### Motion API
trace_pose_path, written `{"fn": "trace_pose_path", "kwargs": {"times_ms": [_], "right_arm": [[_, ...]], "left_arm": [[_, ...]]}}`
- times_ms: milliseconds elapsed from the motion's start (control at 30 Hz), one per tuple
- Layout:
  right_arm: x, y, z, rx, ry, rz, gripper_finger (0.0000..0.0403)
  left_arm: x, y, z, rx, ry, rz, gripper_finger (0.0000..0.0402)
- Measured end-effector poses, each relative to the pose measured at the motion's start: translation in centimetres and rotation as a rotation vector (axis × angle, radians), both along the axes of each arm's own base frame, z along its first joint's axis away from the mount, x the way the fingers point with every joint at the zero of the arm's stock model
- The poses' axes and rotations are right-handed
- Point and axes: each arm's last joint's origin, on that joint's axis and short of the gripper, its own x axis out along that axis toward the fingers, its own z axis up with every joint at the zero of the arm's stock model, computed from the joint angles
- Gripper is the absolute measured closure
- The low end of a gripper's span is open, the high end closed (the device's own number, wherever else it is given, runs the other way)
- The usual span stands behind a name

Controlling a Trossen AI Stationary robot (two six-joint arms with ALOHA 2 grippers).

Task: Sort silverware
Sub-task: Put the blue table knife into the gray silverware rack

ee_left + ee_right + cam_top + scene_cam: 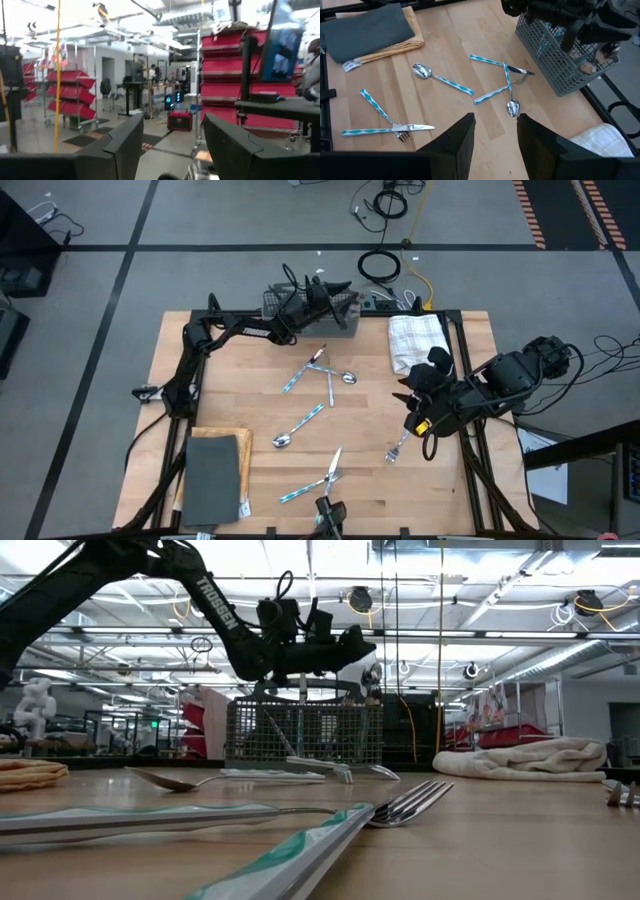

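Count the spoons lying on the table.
2: one spoon mid-table, another spoon nearer the mesh basket. Others may hide inside it.

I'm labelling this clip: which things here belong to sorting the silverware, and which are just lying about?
Job:
silverware scattered on the table
mesh basket, left gripper above it
right gripper

Lying about:
white towel
grey cloth

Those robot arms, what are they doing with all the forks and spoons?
They are sorting silverware. The left gripper is over the grey wire-mesh basket at the table's far edge, fingers open. The right gripper hangs open above the wooden table, near a fork with a blue-and-white patterned handle. Several more patterned-handled spoons, forks and knives lie scattered on the wood, not yet collected.
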Motion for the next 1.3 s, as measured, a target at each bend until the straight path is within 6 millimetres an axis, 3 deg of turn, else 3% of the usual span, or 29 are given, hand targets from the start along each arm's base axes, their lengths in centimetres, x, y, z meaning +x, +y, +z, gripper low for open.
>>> {"fn": "trace_pose_path", "kwargs": {"times_ms": [167, 300, 433, 600, 733, 833, 967, 1133, 1200, 1300], "right_arm": [[0.0, 0.0, 0.0, -0.02, 0.008, 0.018, 0.0266], [0.0, 0.0, 0.0, -0.033, 0.013, 0.03, 0.0266], [0.0, 0.0, 0.0, -0.04, 0.015, 0.033, 0.0266], [-0.1, -0.1, -0.1, -0.055, 0.031, 0.041, 0.0266], [-0.1, -0.1, 0.0, -0.096, 0.046, 0.07, 0.0266], [0.0, -0.4, 0.0, -0.124, 0.038, 0.059, 0.0266], [0.2, -0.7, 0.0, -0.123, 0.038, 0.044, 0.0266], [0.4, -0.6, -0.5, -0.15, 0.098, 0.116, 0.0266], [1.2, -0.5, -1.1, -0.148, 0.131, 0.178, 0.0266], [3.1, -0.7, -1.5, -0.108, 0.097, 0.262, 0.0266]], "left_arm": [[-1.0, -0.8, 4.4, 0.044, -0.015, -0.071, 0.0189], [-2.7, -2.5, 8.9, 0.015, 0.113, -0.21, 0.0189], [-5.3, -6.2, 12.5, -0.078, 0.32, -0.427, 0.0189], [-9.1, -12.7, 14.0, -0.305, 0.624, -0.699, 0.0189], [-11.4, -17.9, 12.7, -0.443, 0.944, -0.758, 0.0189], [-12.2, -20.3, 10.6, -0.584, 1.098, -0.664, 0.0189], [-12.7, -23.0, 6.0, -0.756, 1.157, -0.536, 0.0189], [-14.4, -26.8, 0.8, -0.903, 1.235, -0.574, 0.0189], [-14.9, -28.5, -0.1, -0.954, 1.251, -0.603, 0.0189], [-15.3, -30.7, 0.4, -0.986, 1.212, -0.65, 0.0189]]}}
